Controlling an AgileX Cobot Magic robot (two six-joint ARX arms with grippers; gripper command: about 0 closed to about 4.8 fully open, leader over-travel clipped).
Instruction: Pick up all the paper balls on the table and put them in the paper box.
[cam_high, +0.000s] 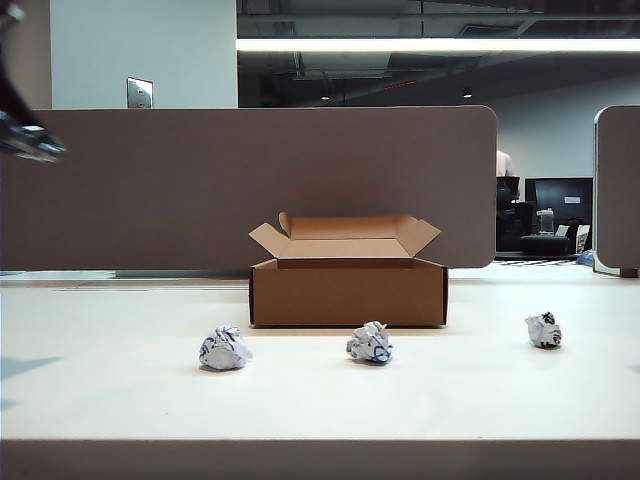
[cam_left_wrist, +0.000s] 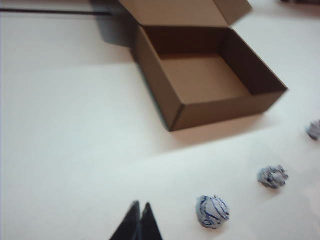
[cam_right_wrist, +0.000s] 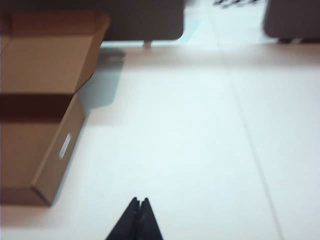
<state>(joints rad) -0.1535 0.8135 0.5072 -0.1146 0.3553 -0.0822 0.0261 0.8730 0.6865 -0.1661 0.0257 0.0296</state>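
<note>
Step in hand: opening approach; nothing grasped yet, all three paper balls lying on the table (cam_high: 120, 400), none in the paper box (cam_high: 347, 292).
Left paper ball (cam_high: 224, 349): in front of the box's left corner, apart from it; in the left wrist view the nearest wad, just beside the left end effector's tips.
Middle paper ball (cam_high: 369, 344): in front of the box's front wall, near but not touching.
Right paper ball (cam_high: 543, 330): well to the right of the box, standing alone.
Paper box: centred toward the back of the table, flaps folded open, interior bare and brown in the left wrist view; grey-brown divider panel (cam_high: 250, 180) behind it.
Left end effector (cam_left_wrist: 139, 207): fingers pressed together, holding nothing, above the table on the box's left side; blurred arm part visible at the far left edge of the exterior view.
Right end effector (cam_right_wrist: 139, 202): fingers pressed together, holding nothing, above bare table beside the box's right side; no wad in its wrist view, and not visible in the exterior view.
Next move, as judged: spread the left fingers, shift sideways over the nearest wad, lower until the tips straddle it, then close.
Right arm's need, as judged: turn outward to bring the lone right wad into sight before opening.
Care point: wads light and irregular, likely to roll if nudged by one finger first.
</note>
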